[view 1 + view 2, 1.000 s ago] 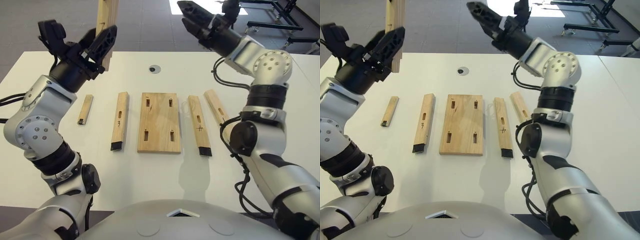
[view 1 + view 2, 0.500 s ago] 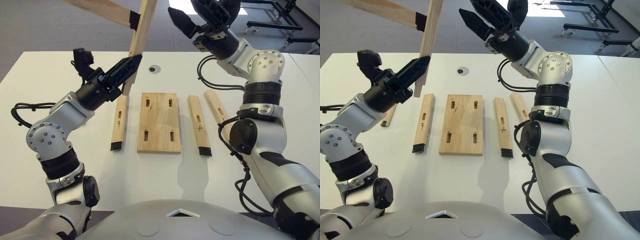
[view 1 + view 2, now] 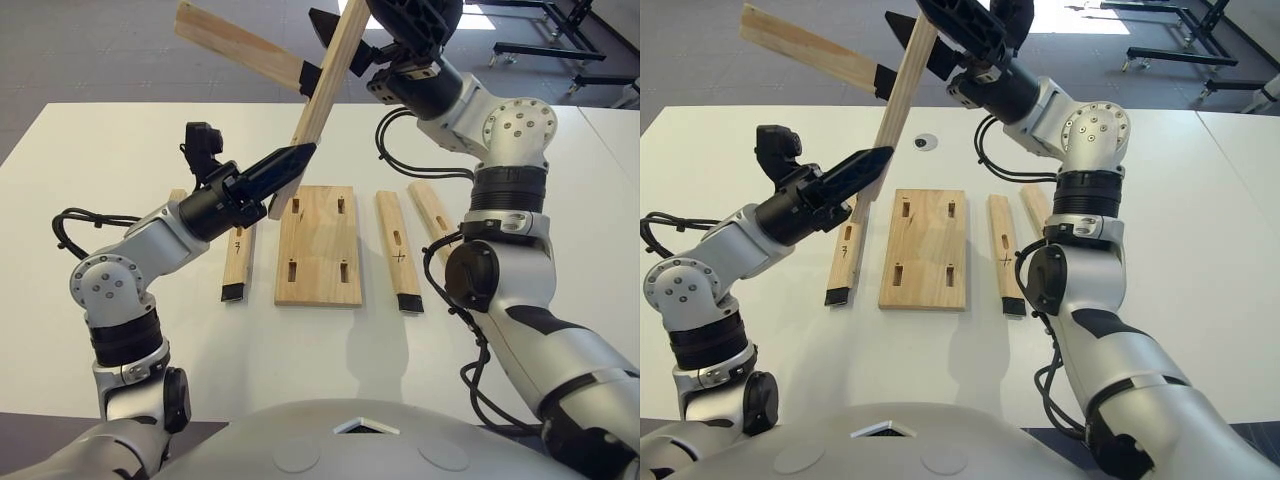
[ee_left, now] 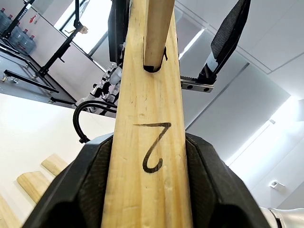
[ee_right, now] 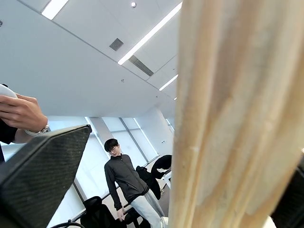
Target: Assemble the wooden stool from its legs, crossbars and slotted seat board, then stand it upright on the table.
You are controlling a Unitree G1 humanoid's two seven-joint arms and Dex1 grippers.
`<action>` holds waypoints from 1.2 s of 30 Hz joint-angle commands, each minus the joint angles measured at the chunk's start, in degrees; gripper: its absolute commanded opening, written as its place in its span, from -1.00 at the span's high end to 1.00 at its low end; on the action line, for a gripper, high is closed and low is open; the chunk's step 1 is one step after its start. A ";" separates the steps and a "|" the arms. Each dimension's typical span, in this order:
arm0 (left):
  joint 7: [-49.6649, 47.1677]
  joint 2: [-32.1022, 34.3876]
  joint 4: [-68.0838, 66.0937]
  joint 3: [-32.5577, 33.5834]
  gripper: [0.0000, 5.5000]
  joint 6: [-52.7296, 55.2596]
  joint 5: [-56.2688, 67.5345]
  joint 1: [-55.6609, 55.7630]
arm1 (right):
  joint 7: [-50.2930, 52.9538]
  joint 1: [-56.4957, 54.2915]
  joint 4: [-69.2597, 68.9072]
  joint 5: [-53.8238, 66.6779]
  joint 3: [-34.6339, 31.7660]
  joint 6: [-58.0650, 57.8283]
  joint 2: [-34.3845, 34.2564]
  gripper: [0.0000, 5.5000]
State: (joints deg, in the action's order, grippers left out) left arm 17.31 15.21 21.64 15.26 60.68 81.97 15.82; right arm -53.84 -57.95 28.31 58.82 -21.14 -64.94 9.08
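Observation:
My left gripper [image 3: 283, 172] is shut on the lower end of a wooden leg [image 3: 325, 92], marked "2" [image 4: 151, 147], held tilted above the table. A second wooden piece [image 3: 235, 42] is joined into the leg's slot [image 4: 154, 33] and sticks out to the left. My right gripper [image 3: 345, 20] is open, with its fingers [image 4: 229, 33] on either side of the leg's upper end. The slotted seat board [image 3: 318, 243] lies flat mid-table. A leg [image 3: 238, 262] lies to its left, and two more legs [image 3: 398, 250] [image 3: 432, 212] lie to its right.
A short crossbar [image 3: 177, 194] peeks out behind my left arm. A round grommet [image 3: 926, 142] sits in the white table [image 3: 100, 160] behind the board. Black metal frames [image 3: 560, 45] stand on the floor at the back right.
My left arm swung the joined leg and piece rightward over the seat board, tilting them. My right gripper shifted left, and its fingers now straddle the leg's top.

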 commanded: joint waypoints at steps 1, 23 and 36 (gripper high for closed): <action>-0.57 1.22 0.32 -1.18 0.25 -1.56 0.89 -0.25 | 1.57 0.92 -2.32 1.34 0.05 -0.55 -0.88 -0.96; -1.52 4.30 0.96 -4.03 0.25 -4.65 3.52 -0.49 | 4.69 4.43 -5.72 1.73 1.34 -0.06 -2.34 0.24; 2.60 6.21 4.86 -6.01 -0.05 -7.18 -1.50 -3.17 | 5.89 5.26 -6.49 1.22 1.05 0.98 -1.68 0.25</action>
State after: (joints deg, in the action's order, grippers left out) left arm 19.21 20.63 25.44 9.83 54.04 80.63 13.28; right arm -48.60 -53.11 22.79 59.74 -20.18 -64.38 6.85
